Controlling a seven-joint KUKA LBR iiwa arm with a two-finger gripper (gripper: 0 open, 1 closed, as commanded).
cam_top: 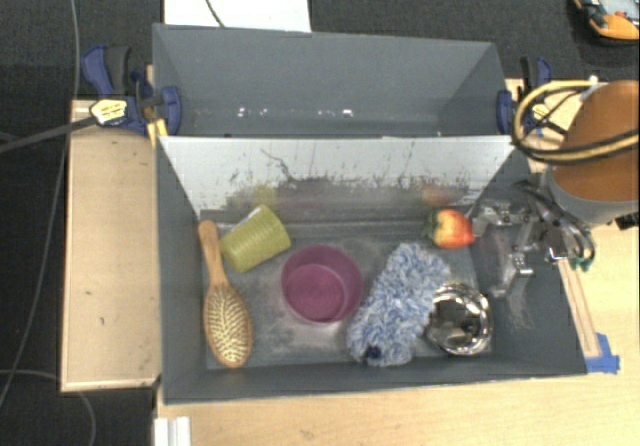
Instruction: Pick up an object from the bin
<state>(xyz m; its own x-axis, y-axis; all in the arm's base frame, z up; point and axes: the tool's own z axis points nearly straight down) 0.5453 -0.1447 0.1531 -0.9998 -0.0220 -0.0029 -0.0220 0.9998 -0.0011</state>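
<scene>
The gripper (512,262) hangs low at the right side of the grey bin (300,84), close to the right wall, with the arm's orange wrist cover (608,139) and a loop of yellow and black cable (556,124) above and behind it; whether it is spread or pressed together I cannot tell, for its metal parts blur into one another. Just to its left, near the back right corner of the floor, lies a small red and yellow fruit (451,228), the nearest thing to it; whether the two touch cannot be made out. Nearer the front of the bin, below the gripper and a little to its left, sits a crumpled shiny metal thing (460,322); touching that on its left is a fluffy blue and white duster (398,302). Further left stands a purple cup (320,282), mouth up; beyond it a yellow-green cup (254,238) lies on its side; a wooden hairbrush (224,306) lies along the left wall, bristle head towards the front.
</scene>
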